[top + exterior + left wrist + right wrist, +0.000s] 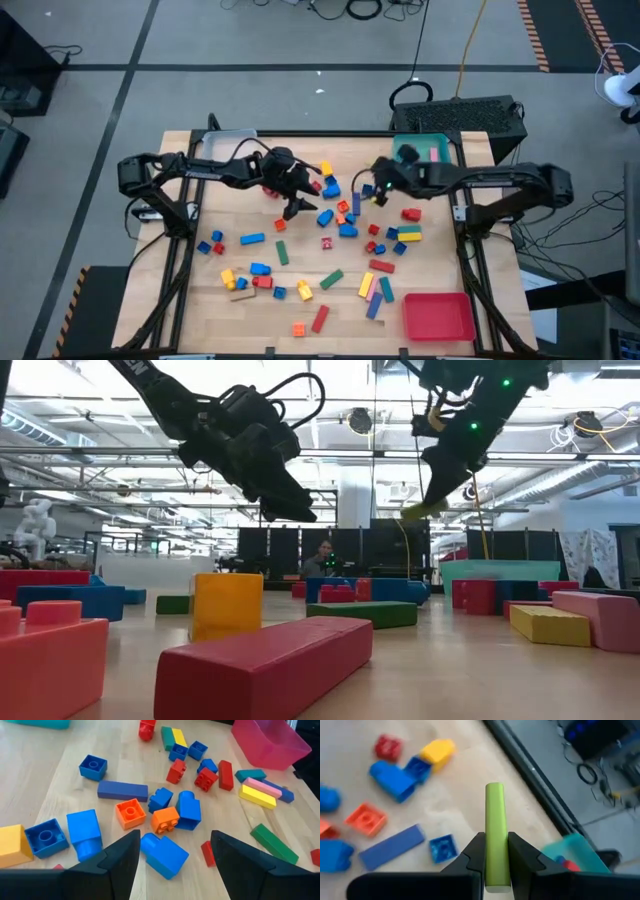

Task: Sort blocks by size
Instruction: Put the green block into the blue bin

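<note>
Many blocks [340, 215] in red, blue, yellow, green and orange lie scattered on the wooden table [190, 300]. My right gripper [495, 851] is shut on a light-green long bar [494, 815]. It hangs high above the table's far middle [372, 190], near the teal tray [425, 150]. My left gripper [172, 852] is open and empty. It hovers [294, 205] above a blue brick [164, 854] and an orange brick [165, 819]. In the low view both grippers, the left [285, 500] and the right [440, 485], hang well above the blocks. My right gripper pinches the light-green bar's two long sides [495, 845] between its two fingers. The fingers lie along the bar, and its free end [494, 790] sticks out past the fingertips. The bar [422, 510] is lifted clear of the table and slants down from the fingers.
A clear tray [232, 143] stands at the far left. The teal tray at the far right holds a few blocks. A red tray [438, 315] stands at the near right. Long bars [375, 290] lie near the red tray. A person [322, 558] sits in the room beyond the table.
</note>
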Controlling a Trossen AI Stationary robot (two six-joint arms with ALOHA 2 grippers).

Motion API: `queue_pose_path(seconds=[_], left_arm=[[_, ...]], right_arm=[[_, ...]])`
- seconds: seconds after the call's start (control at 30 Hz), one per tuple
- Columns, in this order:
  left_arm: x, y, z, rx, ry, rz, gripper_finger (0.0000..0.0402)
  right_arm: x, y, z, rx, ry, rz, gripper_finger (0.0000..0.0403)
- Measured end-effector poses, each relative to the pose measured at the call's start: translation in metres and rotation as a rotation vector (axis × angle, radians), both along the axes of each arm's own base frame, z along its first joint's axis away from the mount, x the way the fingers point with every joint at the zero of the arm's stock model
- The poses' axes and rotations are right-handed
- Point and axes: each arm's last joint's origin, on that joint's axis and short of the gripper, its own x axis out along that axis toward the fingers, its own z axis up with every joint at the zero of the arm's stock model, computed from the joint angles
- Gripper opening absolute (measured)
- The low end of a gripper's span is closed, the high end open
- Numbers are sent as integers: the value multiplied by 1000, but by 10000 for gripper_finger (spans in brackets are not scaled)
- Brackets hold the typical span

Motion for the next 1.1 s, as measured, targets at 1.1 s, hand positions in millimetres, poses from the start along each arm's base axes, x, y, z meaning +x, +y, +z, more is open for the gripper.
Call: queue_pose_path(seconds=[1.1], left_arm=[[5,0,1,293,-11,110,244]], right_arm=[[-105,-108,-39,207,-108,-651,62]])
